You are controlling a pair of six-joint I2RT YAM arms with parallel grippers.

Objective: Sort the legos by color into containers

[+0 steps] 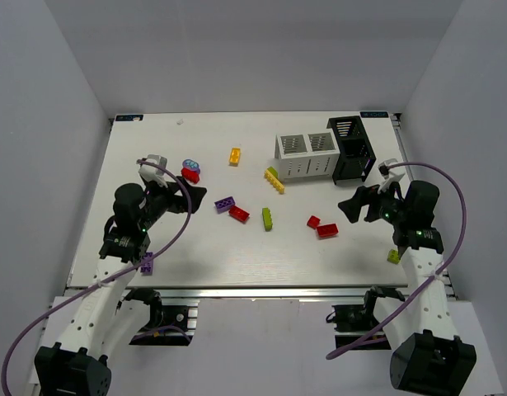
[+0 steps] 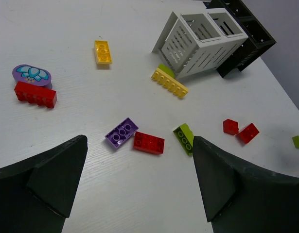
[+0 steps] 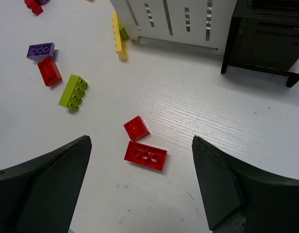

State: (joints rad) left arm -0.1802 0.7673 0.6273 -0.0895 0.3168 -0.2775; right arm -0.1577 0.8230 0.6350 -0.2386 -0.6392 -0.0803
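Loose legos lie mid-table: a purple brick (image 1: 224, 204) beside a red brick (image 1: 238, 214), a lime brick (image 1: 267, 219), two red bricks (image 1: 321, 226), a long yellow brick (image 1: 275, 183), an orange brick (image 1: 234, 155), and a red brick (image 1: 190, 175) by a purple-and-blue piece (image 1: 190, 166). The white two-compartment box (image 1: 307, 155) and the black bin (image 1: 349, 148) stand at the back right. My left gripper (image 1: 191, 198) is open and empty above the table, left of the purple brick (image 2: 121, 132). My right gripper (image 1: 352, 208) is open and empty, right of the two red bricks (image 3: 145, 155).
A lime brick (image 1: 393, 256) lies near the right table edge by my right arm. A purple brick (image 1: 147, 263) lies near the front left edge by my left arm. Grey walls enclose the table on three sides.
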